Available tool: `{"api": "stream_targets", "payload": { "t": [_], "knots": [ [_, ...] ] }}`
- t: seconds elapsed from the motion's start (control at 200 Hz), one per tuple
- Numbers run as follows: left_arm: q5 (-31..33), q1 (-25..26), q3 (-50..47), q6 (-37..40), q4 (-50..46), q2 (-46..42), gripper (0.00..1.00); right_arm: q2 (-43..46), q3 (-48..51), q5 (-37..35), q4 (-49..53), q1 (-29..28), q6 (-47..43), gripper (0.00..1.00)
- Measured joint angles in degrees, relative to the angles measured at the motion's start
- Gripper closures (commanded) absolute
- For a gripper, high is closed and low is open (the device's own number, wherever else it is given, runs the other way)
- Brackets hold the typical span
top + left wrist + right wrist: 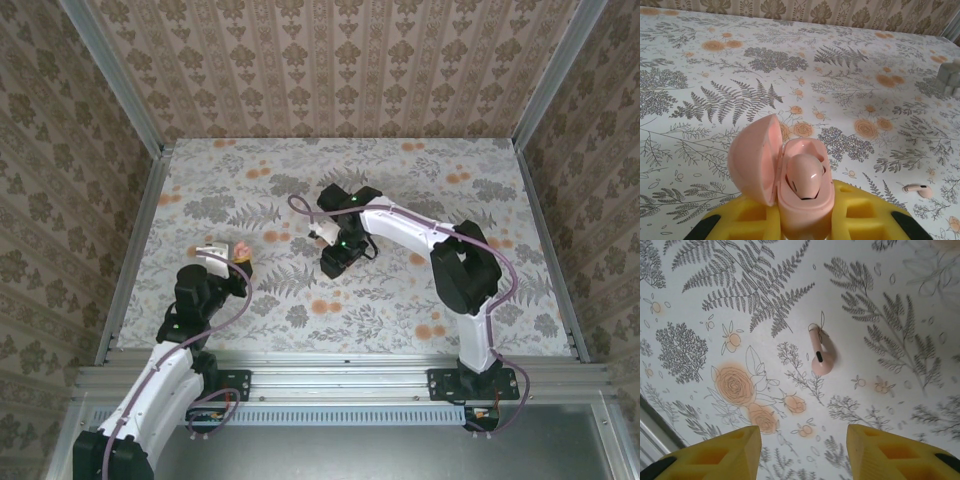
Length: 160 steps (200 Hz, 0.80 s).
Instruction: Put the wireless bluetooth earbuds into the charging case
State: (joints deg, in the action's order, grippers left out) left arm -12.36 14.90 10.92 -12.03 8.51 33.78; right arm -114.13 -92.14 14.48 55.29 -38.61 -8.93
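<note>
1. Earbuds: one is done and one is left. The seated earbud [805, 181] sits in its socket inside the charging case [807, 210]. The loose earbud [820, 351] lies on the flowered table [900, 300], near the middle.
2. The charging case is at the near left of the table, with its lid [752, 160] swung open to the left. The left gripper [807, 227] is closed on it, and its yellow fingers [865, 217] clamp the base.
3. The right gripper [804, 440] hangs over the loose earbud with its fingers spread and nothing between them. The earbud lies beyond the tips, untouched.
4. I judge the task about half done. What remains is to pick up the loose earbud, carry it left to the case and seat it beside the first.
5. I cannot make out the free socket. The seated earbud and the case wall hide it.
6. No brand, label or lettering can be read on the case, the earbuds or the grippers. The loose earbud shows only a small dark oval slot.
</note>
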Motion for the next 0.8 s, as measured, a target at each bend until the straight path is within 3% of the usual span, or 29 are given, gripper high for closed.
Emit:
{"api": "stream_targets", "payload": {
  "t": [0.46, 0.8],
  "knots": [
    [0.0, 0.0, 0.0, 0.0, 0.0, 1.5, 0.9, 5.9, 12.5, -0.5, -14.0, -0.3, -36.2, 0.49],
    [0.0, 0.0, 0.1, 0.0, 0.0, 1.5, 0.9, 2.4, 10.6, 2.4, -16.9, -0.9, -46.1, 0.49]
  ]
}}
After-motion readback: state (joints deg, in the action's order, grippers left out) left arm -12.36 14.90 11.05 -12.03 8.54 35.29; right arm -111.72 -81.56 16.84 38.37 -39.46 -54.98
